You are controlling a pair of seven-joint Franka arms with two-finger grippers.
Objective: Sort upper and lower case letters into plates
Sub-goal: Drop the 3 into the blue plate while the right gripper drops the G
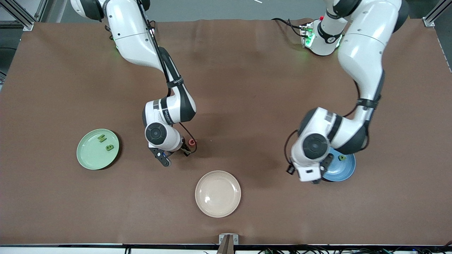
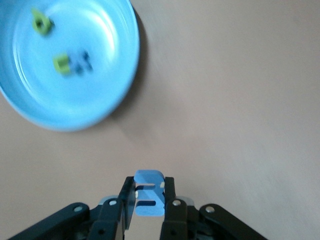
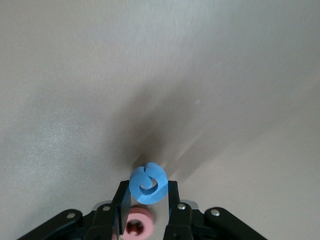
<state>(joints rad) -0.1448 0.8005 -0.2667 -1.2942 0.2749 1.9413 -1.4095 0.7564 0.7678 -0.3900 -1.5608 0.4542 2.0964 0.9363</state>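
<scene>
Near the bench's middle, my right claw (image 3: pixel 146 210) is clamped on a round blue letter (image 3: pixel 147 183), with the red letter (image 1: pixel 191 142) lying on the bench just beneath it. The mint plate (image 1: pixel 88 155), toward the right arm's end, already holds two green letters (image 1: pixel 106 143). My left claw (image 2: pixel 149 212) grips a blocky blue letter (image 2: pixel 149 200) beside the blue plate (image 2: pixel 30 107), which holds more letters, so I judge a drop comes next. The beige plate (image 1: pixel 218 208) stays unused.
</scene>
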